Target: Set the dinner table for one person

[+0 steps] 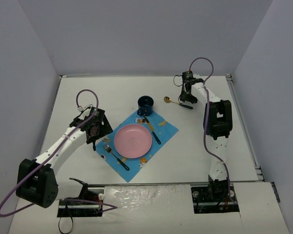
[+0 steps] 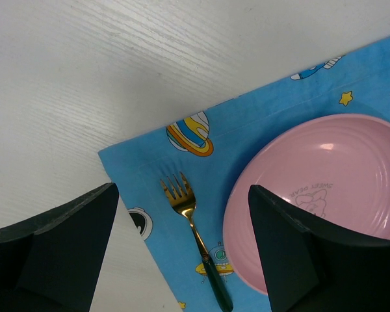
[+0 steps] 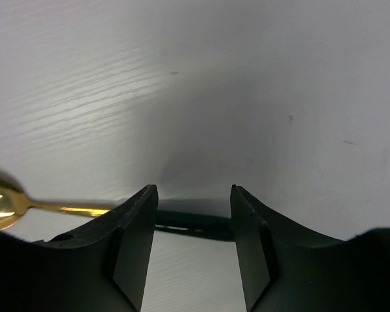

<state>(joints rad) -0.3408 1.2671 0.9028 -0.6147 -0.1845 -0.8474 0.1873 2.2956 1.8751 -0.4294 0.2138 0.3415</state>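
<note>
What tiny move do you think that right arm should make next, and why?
Probably close the right gripper on the spoon: its dark handle shows in the gap between the open jaws, and the spoon lies on the bare dinner table, off the blue mat.

counter [image 1: 78,97]: matte white | mat [image 1: 168,127]: bright blue, cartoon planets, stars, spacecraft | plate [image 1: 132,140]: pink, faint bear-face print with lettering | cup [image 1: 145,103]: dark blue | fork [image 2: 196,235]: gold tines, dark green handle | spoon [image 1: 168,100]: gold bowl, dark handle | left hand [image 2: 182,186]: black | right hand [image 3: 194,188]: black
</note>
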